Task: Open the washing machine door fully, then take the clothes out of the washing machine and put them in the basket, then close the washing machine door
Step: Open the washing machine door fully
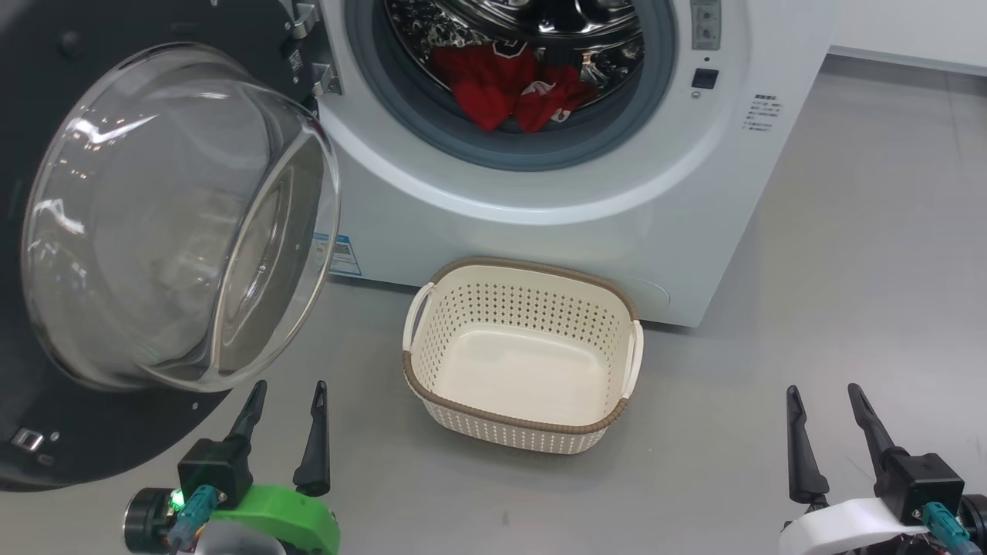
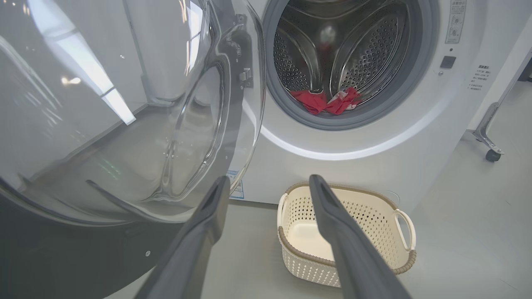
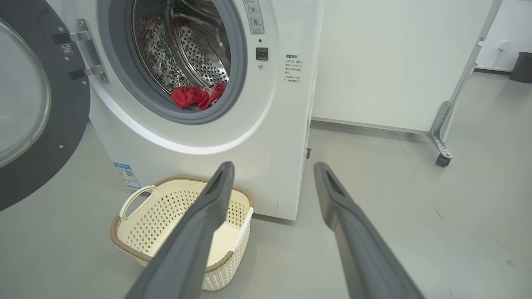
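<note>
The white washing machine [image 1: 540, 193] stands ahead with its black door [image 1: 116, 432] swung open to the left, the glass bowl [image 1: 177, 216] bulging toward me. Red clothes [image 1: 509, 85] lie at the front of the steel drum; they show too in the left wrist view as clothes [image 2: 326, 101] and in the right wrist view as clothes [image 3: 199, 95]. The cream basket [image 1: 532, 420] sits on the floor before the machine with nothing in it. My left gripper [image 1: 287, 395] is open just below the door's glass. My right gripper [image 1: 823, 395] is open at the lower right, well clear of the basket.
Grey floor [image 1: 848, 270] stretches to the right of the machine. A metal frame leg with a castor [image 3: 444, 158] stands by the white wall on the right. A dark bin [image 3: 521, 66] sits far back.
</note>
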